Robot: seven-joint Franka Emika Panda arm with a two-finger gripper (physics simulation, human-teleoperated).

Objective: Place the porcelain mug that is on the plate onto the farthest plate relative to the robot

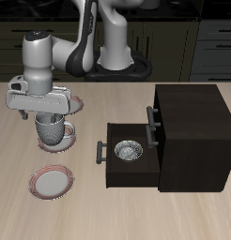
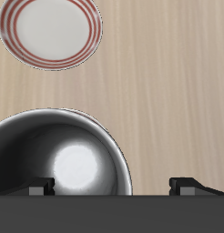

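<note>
step: carry mug to middle plate | hand (image 1: 50, 120): clamped on the porcelain mug's (image 1: 53, 132) wall, one finger inside | mug: lifted off the desk (image 1: 89, 178), short of the farthest plate (image 1: 50, 181) | advice: keep it upright, centre over the plate, lower gently

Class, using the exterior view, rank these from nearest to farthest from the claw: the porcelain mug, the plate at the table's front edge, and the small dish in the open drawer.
1. The porcelain mug, directly at the claw.
2. The plate at the front edge, just forward of the mug.
3. The small dish, across in the open drawer.
</note>
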